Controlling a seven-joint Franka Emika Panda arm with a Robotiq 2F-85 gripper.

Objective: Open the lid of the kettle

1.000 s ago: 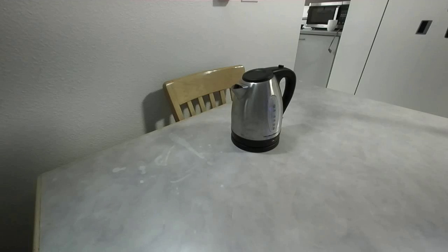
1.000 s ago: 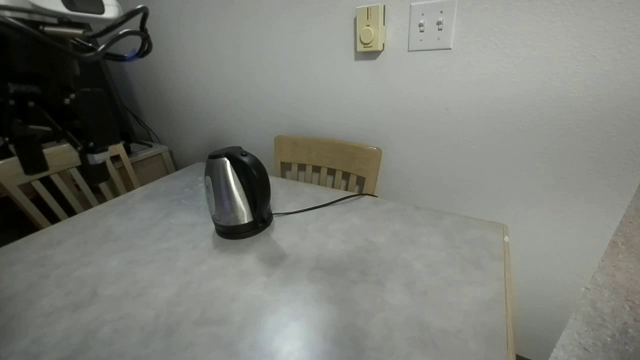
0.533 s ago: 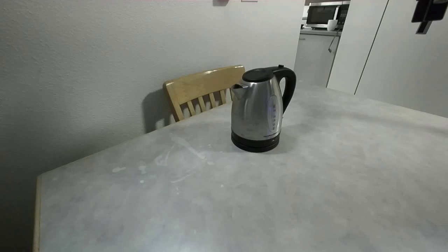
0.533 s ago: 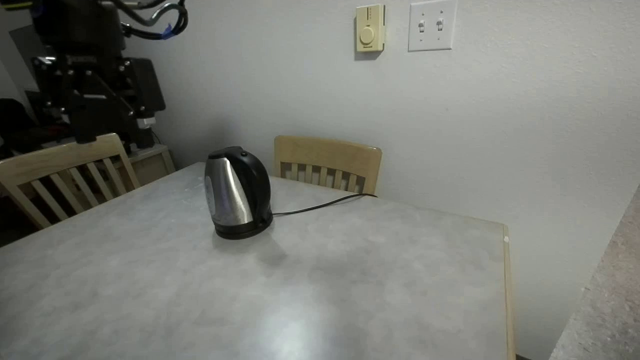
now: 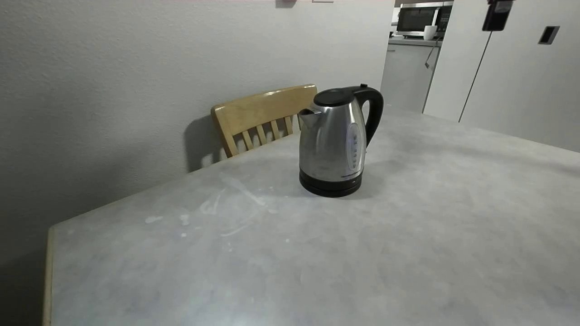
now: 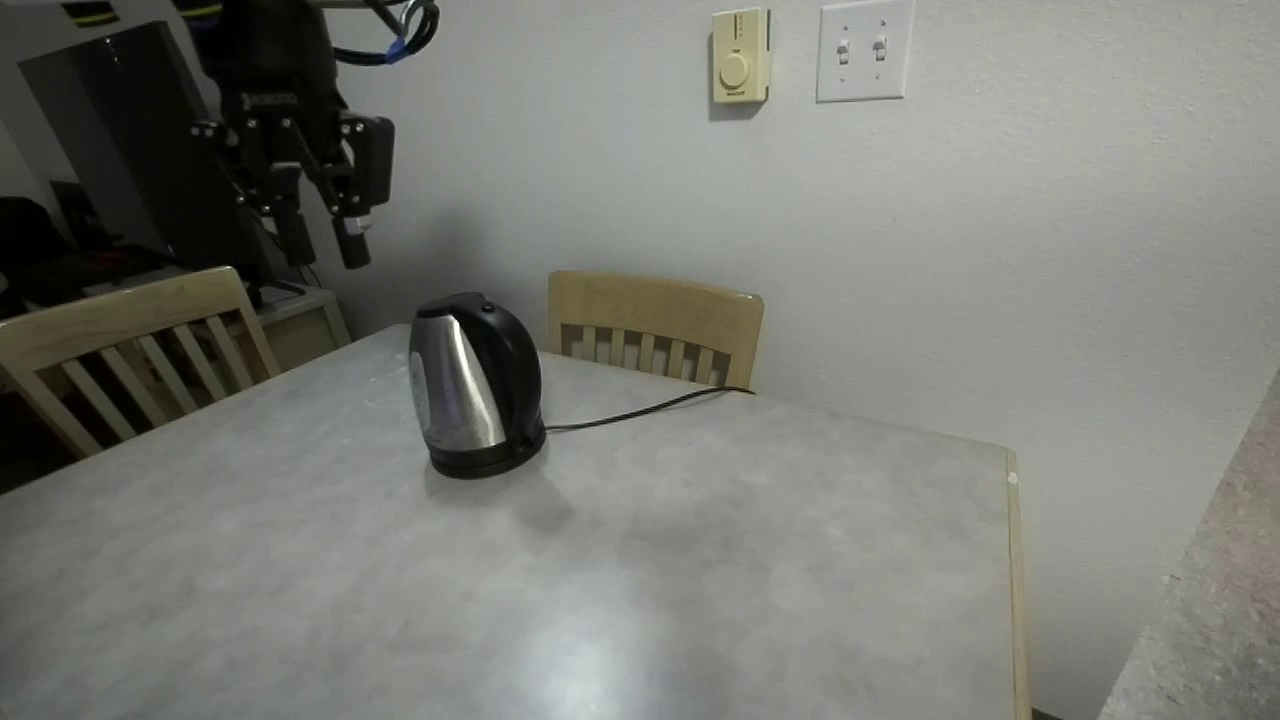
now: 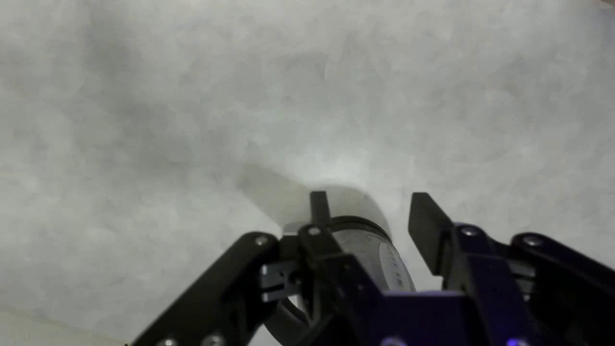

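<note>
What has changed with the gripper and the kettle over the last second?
In an exterior view, the gripper has moved rightward, closer to the kettle. Its fingers look closer together, though the angle may explain that; there is a gap between them. Nothing was grabbed or released. The kettle stayed put on the table, lid shut, cord unmoved.

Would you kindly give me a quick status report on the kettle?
Fingers open, holding nothing, off the kettle. Lid shut, kettle upright on table. Handle beside lid might hinder approach; cord lies low.
</note>
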